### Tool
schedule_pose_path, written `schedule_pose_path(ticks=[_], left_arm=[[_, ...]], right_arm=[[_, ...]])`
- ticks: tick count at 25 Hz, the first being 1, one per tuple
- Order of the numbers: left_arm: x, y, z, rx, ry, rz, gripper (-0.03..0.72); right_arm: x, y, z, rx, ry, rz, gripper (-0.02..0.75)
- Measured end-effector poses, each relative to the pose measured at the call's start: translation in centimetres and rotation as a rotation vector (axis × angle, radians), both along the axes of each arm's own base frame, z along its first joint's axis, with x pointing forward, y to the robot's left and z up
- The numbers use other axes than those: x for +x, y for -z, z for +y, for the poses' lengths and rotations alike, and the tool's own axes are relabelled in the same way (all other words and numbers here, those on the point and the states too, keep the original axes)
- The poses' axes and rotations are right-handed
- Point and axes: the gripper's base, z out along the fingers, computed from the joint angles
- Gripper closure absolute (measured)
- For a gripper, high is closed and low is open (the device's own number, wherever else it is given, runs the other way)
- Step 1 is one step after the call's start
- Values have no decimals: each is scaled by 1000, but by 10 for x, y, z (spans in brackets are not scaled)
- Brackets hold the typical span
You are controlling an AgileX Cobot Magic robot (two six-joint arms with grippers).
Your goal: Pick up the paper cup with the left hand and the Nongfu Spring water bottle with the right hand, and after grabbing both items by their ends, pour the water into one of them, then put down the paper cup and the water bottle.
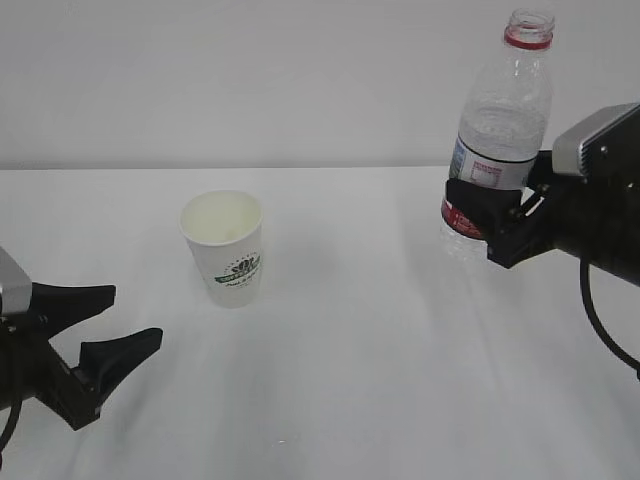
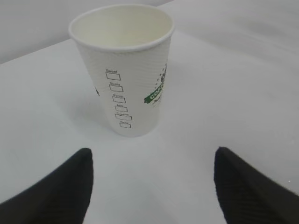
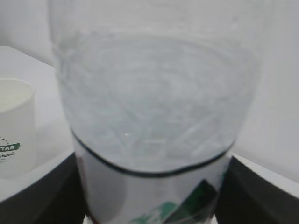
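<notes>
right gripper has its jaws clamped round the lower body of the nongfu spring water bottle, at the label, and holds it upright well clear of the desk. makes sense to me: no cap on it, so keeping the neck up stops the water coming out before it's over the cup. left gripper is spread wide with nothing in it, low over the desk, and the paper cup stands upright on the desk out ahead of its fingertips, not yet between them. looks lined up for a side grab, so i'd guess that pick comes next.

view differences: exterior shows the bottle is lifted and how far the two arms are from each other. left wrist view shows the cup centred in the gap between the fingers, plus the checkbox column on its side. right wrist view shows water sitting in the bottle and the cup off to the gripper's left.
</notes>
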Motion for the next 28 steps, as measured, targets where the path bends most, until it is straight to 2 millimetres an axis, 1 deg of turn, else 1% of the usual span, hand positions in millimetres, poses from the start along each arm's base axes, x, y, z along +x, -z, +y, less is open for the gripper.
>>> schedule_pose_path(ticks=[7,13,18,19,22,24,28], left_arm=[[-2,0,-2,4,39,-1,101],[-3,0,-3,5,47,-1,100],[-3,0,-3,5,49,-1,95],[-3,0,-3,5,49,-1,85],[-2,2,-3,6,47,7,23],[-1,6,-3,4,41,24,5],[12,10,-4,-36,22,56,-4]], right_arm=[[-28,-1,-4,12,23,21,199],[-43,-2,-6,13,27,28,199],[-50,-7,-6,16,29,11,200],[-50,-8,-6,16,29,4,200],[-51,-11,-6,17,29,-7,200],[-51,-12,-6,19,29,-8,200],[-51,-12,-6,22,29,-9,200]])
